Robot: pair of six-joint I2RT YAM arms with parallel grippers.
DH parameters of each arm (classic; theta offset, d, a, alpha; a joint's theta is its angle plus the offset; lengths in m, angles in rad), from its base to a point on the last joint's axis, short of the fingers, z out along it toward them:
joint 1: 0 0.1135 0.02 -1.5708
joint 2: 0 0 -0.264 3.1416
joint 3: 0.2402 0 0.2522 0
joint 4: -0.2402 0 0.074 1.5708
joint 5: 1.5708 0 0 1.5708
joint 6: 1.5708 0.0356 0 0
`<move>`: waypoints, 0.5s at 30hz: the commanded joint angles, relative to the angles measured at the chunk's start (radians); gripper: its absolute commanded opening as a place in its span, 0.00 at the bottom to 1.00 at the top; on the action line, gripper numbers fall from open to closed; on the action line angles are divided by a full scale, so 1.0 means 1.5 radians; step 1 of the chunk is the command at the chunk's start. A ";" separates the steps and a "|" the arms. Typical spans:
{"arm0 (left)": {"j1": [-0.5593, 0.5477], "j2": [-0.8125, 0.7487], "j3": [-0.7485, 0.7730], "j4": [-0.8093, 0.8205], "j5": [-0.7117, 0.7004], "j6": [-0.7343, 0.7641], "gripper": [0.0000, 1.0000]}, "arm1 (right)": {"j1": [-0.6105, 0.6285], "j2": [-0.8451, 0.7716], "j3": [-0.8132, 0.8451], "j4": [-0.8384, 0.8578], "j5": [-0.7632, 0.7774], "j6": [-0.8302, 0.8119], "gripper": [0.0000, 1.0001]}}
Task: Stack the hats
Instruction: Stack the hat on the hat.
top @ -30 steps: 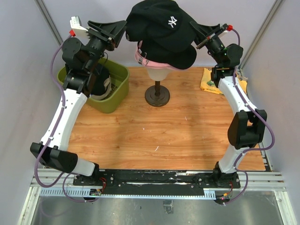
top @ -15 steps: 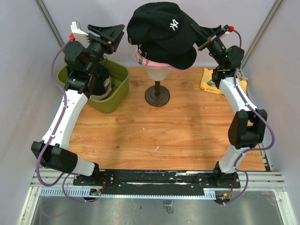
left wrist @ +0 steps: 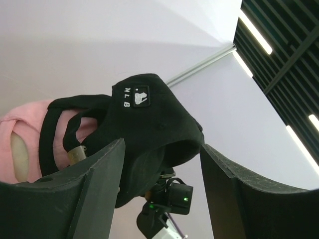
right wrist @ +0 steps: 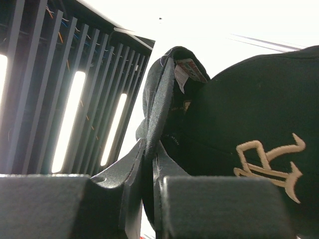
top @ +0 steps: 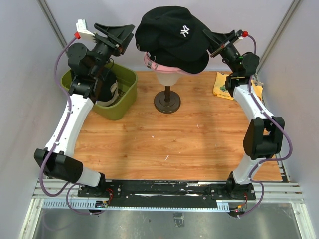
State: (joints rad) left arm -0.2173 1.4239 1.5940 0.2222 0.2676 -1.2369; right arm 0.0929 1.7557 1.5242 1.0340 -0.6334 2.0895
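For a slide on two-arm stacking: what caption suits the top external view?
Right gripper pinches the top black cap of the stack on the mannequin head; left gripper open alongside.

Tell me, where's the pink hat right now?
The pink hat sits at the back middle of the top view, on the mannequin head, tucked under the black hats.

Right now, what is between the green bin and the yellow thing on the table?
The dark stand under the black hat sits between the bin and the yellow thing, touching neither. The top view shows it.
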 commanded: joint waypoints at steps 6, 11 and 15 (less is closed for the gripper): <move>0.004 0.050 0.058 0.017 0.062 0.031 0.70 | -0.014 -0.029 -0.034 0.082 -0.008 0.181 0.09; 0.001 0.067 0.082 0.010 0.087 0.057 0.69 | -0.014 -0.023 -0.032 0.086 -0.009 0.184 0.09; 0.000 0.077 0.093 0.009 0.105 0.077 0.63 | -0.014 -0.018 -0.026 0.081 -0.013 0.184 0.10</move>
State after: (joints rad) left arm -0.2176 1.5276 1.6897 0.2188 0.3702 -1.1759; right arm 0.0891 1.7504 1.4757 1.0843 -0.6422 2.0892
